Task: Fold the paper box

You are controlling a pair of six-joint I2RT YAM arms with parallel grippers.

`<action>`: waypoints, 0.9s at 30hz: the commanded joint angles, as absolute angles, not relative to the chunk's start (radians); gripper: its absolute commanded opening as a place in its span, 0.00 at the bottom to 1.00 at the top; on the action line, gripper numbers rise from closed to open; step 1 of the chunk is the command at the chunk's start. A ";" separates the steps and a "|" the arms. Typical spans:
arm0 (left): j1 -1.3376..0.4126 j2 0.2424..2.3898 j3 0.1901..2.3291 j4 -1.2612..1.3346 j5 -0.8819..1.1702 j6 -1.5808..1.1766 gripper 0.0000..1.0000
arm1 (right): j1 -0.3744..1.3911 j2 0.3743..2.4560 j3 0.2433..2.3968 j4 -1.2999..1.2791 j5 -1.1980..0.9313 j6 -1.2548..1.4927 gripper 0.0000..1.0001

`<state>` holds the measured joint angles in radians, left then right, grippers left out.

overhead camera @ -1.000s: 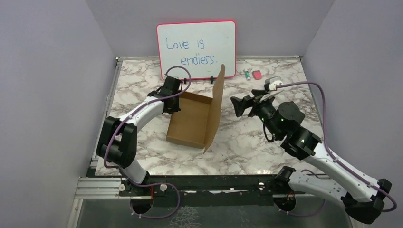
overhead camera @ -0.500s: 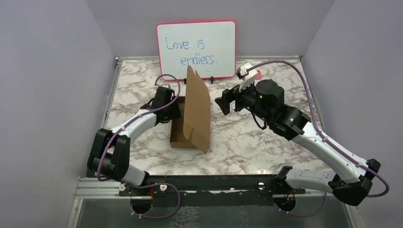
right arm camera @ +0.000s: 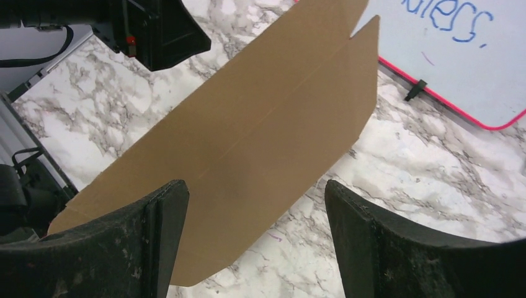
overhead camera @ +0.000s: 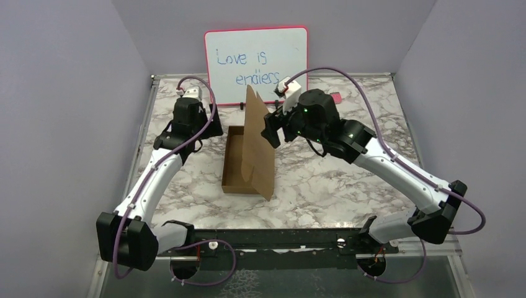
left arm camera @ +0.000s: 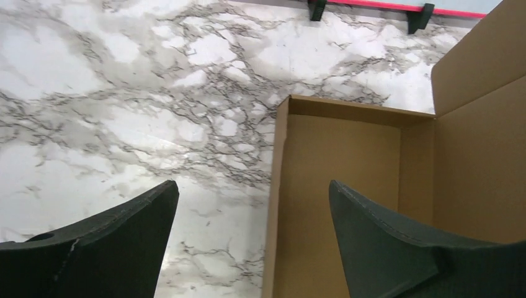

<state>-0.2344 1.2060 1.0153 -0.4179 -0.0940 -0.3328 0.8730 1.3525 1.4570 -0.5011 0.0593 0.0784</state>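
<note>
Shallow brown paper box (overhead camera: 236,164), 1 tall flap (overhead camera: 259,149) upright; left gripper (left arm camera: 251,184) and right gripper (right arm camera: 255,184) gape, right perhaps touching it.

Plain brown unprinted cardboard paper box (overhead camera: 257,155), no markings. Marble tabletop (overhead camera: 322,180): white with grey-black veining. Flat rectangular whiteboard (overhead camera: 256,62): pink-red frame, white face, blue handwriting, black clip feet. Left gripper (left arm camera: 251,186) and right gripper (right arm camera: 255,186): matte black fingers. Left arm (overhead camera: 155,180) and right arm (overhead camera: 397,171): white shells, black joints. Thin cables (overhead camera: 366,93) purple. Walls (overhead camera: 56,112) pale lavender-grey.
</note>
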 commanded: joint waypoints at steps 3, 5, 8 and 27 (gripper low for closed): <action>-0.180 1.166 0.951 -0.447 -0.153 -0.173 0.92 | 0.957 1.479 1.606 -0.579 0.145 0.088 0.85; -0.177 1.154 0.941 -0.451 -0.174 -0.172 0.92 | 0.995 1.525 1.661 -0.593 0.186 0.086 0.85; -0.176 1.128 0.934 -0.450 -0.201 -0.170 0.93 | 1.040 1.607 1.770 -0.630 0.269 0.081 0.85; -0.170 1.064 0.918 -0.449 -0.251 -0.166 0.93 | 1.123 1.921 2.125 -0.940 0.663 0.043 0.49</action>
